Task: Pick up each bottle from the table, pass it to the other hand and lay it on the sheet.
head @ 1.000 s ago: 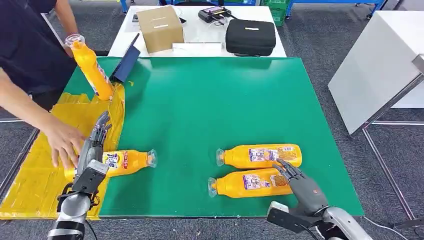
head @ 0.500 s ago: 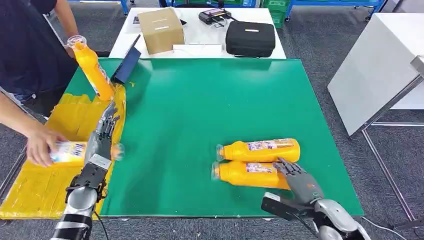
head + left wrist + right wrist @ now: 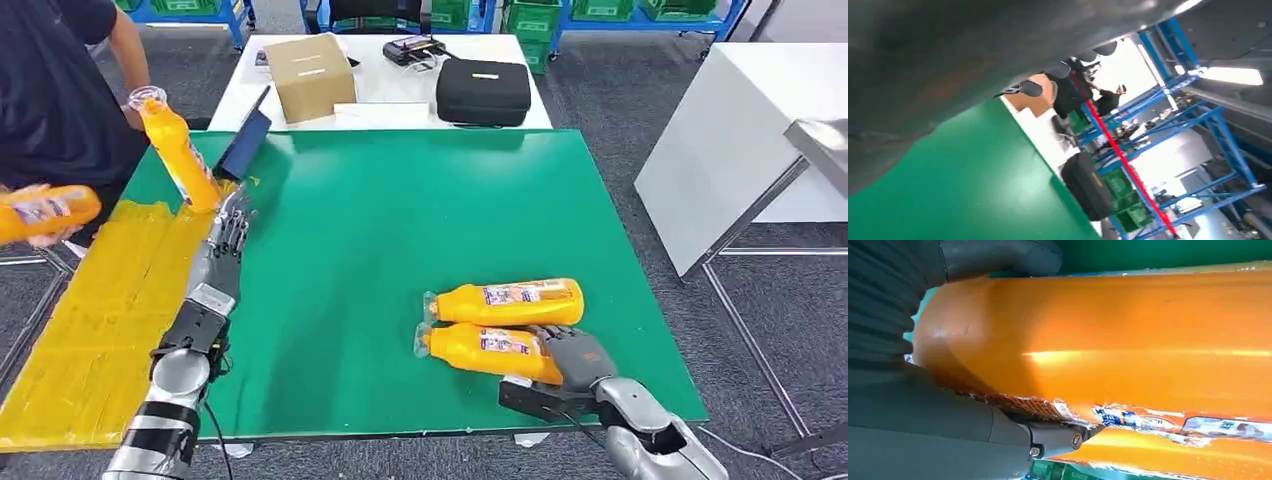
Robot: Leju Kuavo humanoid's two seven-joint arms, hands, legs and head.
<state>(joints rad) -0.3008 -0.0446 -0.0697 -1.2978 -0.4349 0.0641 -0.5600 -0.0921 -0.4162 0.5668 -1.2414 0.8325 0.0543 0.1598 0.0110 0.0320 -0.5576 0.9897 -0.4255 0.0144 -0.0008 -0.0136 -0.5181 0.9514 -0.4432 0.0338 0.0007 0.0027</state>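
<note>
Head view first: two orange bottles lie side by side on the green table, long axes running across the robot's front, caps toward its left. Right hand sits at the base end of the nearer bottle, fingers wrapped over it; the farther bottle lies just beyond. Left hand is stretched out with fingers apart, holding nothing, at the edge of the yellow sheet — well apart from both bottles.

Left wrist view: green table and distant shelving past the hand's blurred cover.

Right wrist view: thumb and fingers press either side of the orange body — probably a firm grip, though the close framing hides the fingertips.
</note>
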